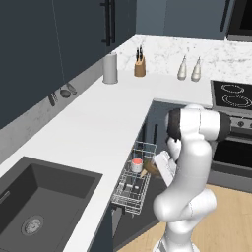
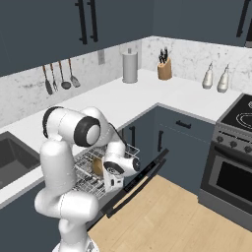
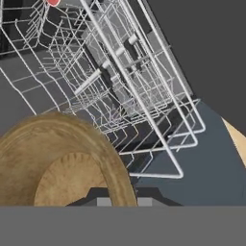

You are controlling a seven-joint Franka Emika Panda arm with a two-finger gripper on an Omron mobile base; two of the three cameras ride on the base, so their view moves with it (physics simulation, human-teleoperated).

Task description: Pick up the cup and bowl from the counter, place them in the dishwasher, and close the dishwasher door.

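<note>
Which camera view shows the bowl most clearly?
The hand view: the bowl fills its lower left, tilted, its wooden rim and inside plain, the rack behind it. In the left base view it is a brown patch beside the arm; the right base view shows a sliver.

Brown bowl (image 3: 57,158) close below, tilted, over wire rack (image 3: 139,86).

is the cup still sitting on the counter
No, the cup with its red top stands in the dishwasher's pulled-out wire rack, below the edge of the counter.
</note>
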